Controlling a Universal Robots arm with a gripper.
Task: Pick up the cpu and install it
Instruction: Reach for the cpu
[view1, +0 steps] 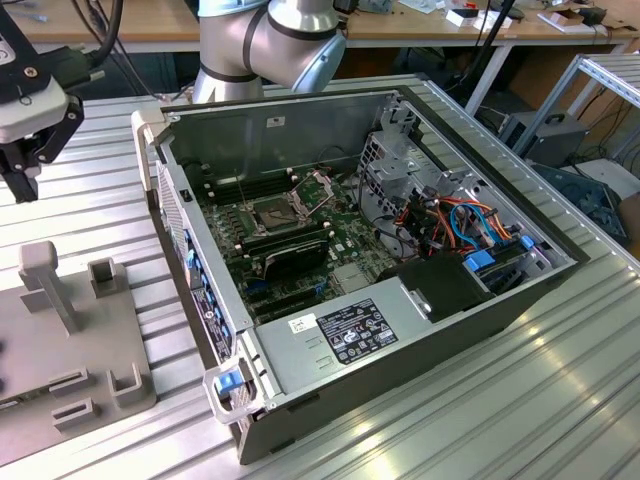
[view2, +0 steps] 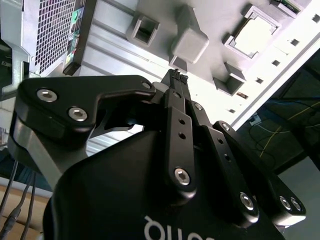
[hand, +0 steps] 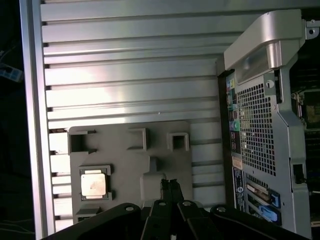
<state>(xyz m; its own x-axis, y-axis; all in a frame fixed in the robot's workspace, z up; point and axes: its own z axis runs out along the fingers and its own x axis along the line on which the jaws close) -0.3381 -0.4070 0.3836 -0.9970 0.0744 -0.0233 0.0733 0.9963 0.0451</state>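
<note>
The cpu (hand: 93, 182), a small silver-grey square, lies in a square pocket of the grey fixture plate (hand: 125, 156); in the second wrist view the cpu (view2: 254, 36) looks bright and flat. My gripper (hand: 170, 184) hangs above the plate beside its upright post (view2: 190, 42), a short way from the chip, with its black fingertips (view2: 175, 75) pressed together on nothing. In the exterior view the gripper (view1: 22, 180) is at the far left, above the plate (view1: 70, 345). The open computer case (view1: 360, 260) shows the bare socket (view1: 278, 212) with its metal frame (view1: 318, 185) hinged up.
A long black expansion card (view1: 290, 255) sits just in front of the socket. Cables and drive bays (view1: 470, 235) fill the case's right side. The case's perforated rear wall (hand: 255, 130) stands next to the fixture plate. Everything rests on a ribbed aluminium table (view1: 480, 410).
</note>
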